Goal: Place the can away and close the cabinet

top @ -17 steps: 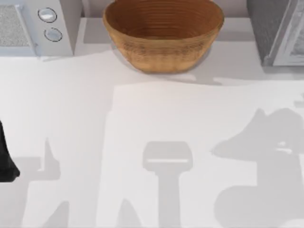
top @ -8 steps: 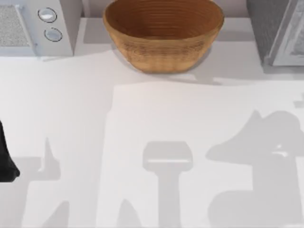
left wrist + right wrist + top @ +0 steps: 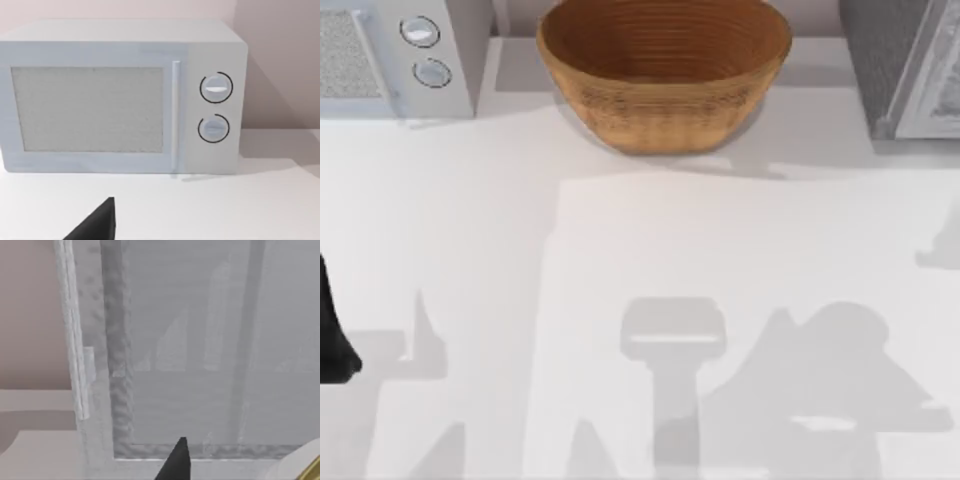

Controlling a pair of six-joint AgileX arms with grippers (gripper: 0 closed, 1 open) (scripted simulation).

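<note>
The grey cabinet (image 3: 895, 70) stands at the table's back right corner, with a paler panel (image 3: 935, 85) angled along its right side. In the right wrist view the cabinet's front (image 3: 200, 365) is very close, with a pale vertical edge (image 3: 75, 350) on one side. A black part of my right gripper (image 3: 175, 465) points at it. Beside that part a pale rounded thing with a gold rim (image 3: 306, 466) pokes into the corner. It may be the can, but I cannot tell. My left gripper (image 3: 332, 335) is parked at the table's left edge, facing the microwave (image 3: 120, 95).
A white microwave (image 3: 395, 55) fills the back left corner. A woven brown basket (image 3: 665, 70) sits at the back middle. The right arm's shadow (image 3: 810, 390) lies on the white table near the front.
The right arm's shadow on the table has slid left and toward the front edge. The left arm has not moved.
</note>
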